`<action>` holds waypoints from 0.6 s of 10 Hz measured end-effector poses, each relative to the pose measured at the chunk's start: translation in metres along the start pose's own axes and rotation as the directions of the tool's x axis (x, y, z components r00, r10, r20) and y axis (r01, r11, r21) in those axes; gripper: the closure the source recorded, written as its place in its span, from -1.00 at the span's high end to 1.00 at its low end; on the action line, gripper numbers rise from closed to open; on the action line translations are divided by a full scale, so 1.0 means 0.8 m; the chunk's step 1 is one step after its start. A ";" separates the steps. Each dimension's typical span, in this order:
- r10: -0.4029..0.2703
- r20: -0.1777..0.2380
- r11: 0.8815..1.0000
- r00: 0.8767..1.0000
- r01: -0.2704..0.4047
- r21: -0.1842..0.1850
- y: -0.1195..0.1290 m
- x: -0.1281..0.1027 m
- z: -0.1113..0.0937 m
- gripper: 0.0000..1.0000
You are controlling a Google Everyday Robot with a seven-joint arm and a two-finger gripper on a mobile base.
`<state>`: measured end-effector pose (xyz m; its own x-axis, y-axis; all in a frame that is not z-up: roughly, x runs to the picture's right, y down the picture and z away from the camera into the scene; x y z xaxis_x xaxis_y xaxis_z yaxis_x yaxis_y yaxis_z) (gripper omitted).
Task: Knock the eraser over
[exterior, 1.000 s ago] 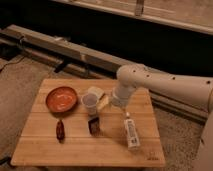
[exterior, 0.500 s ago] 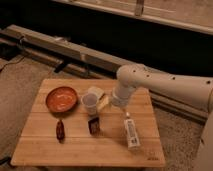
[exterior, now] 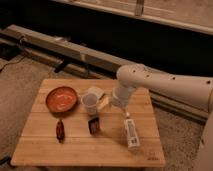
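Note:
The eraser is a small dark block with a tan patch. It stands upright on the wooden table, just in front of the pale cup. My white arm comes in from the right and bends down over the table. My gripper hangs well above the table to the right of the eraser, not touching it.
An orange bowl sits at the left. A dark red oblong item lies in front of it. A pale yellow block lies right of the cup. Dark rails run behind the table.

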<state>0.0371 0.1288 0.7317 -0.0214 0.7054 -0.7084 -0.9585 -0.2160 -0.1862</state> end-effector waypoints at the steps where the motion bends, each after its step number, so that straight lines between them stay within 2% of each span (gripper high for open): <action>1: -0.006 0.011 0.999 1.000 0.006 0.035 -0.003 0.010 -0.004 0.60; 4: -0.024 0.022 0.993 0.999 0.022 0.119 -0.009 0.038 -0.004 0.60; 5: -0.034 0.013 0.988 0.999 0.032 0.149 -0.006 0.051 0.001 0.60; 6: -0.033 -0.002 0.986 0.999 0.033 0.161 -0.008 0.057 0.007 0.60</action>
<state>0.0408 0.1660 0.7042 0.0110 0.7110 -0.7031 -0.9919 -0.0811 -0.0976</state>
